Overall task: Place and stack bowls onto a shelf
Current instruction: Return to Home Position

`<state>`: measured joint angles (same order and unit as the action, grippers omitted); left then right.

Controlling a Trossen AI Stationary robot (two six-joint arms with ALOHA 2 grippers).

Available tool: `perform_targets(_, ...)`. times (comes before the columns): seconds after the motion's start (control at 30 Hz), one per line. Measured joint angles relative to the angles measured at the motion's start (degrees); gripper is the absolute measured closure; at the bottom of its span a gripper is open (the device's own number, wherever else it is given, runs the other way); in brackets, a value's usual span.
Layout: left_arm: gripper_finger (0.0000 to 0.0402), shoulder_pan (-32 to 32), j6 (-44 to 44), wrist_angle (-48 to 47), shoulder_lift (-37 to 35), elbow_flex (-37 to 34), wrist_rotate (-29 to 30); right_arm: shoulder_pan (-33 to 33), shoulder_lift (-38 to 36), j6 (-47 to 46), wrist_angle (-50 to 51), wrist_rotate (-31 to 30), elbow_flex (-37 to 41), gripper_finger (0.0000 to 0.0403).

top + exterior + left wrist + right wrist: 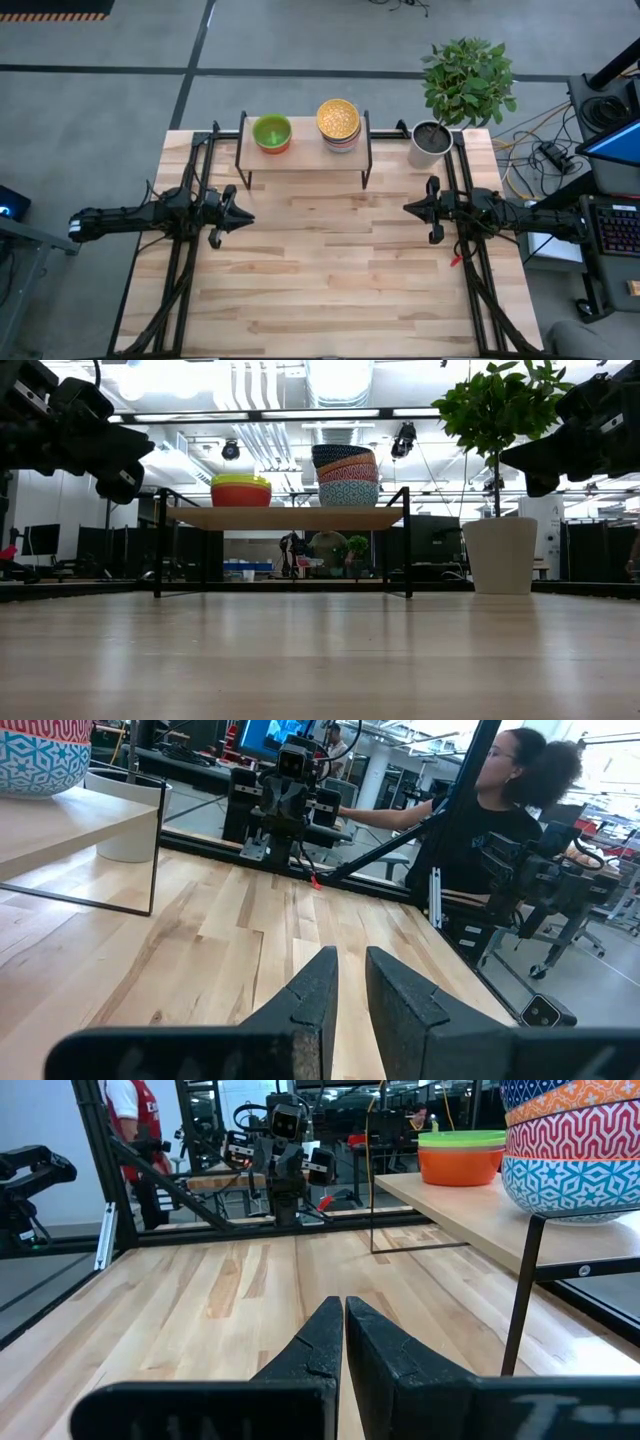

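The shelf stands at the table's far edge, with the bowls on its wooden board in two stacks. The left stack is green on top, with yellow and orange below. The right stack is gold inside at the top, and its lowest bowl is blue-white patterned. My left gripper hangs level over the table's left side. Its fingers stand a narrow gap apart with nothing between them. My right gripper hangs level over the right side, shut and holding nothing.
A white pot with a green plant stands at the far right corner, beside the shelf. Black frame rails run along both table sides. Bare wooden tabletop lies between the arms. People show beyond the table.
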<state>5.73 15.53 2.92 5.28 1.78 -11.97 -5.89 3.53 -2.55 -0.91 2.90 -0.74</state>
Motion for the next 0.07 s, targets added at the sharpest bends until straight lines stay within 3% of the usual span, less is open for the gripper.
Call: perform_targets(0.07, 0.0363, 0.00, 0.01, 0.01, 0.00, 0.00, 0.00, 0.00, 0.00, 0.00, -0.02, 0.00, -0.01, 0.0394)
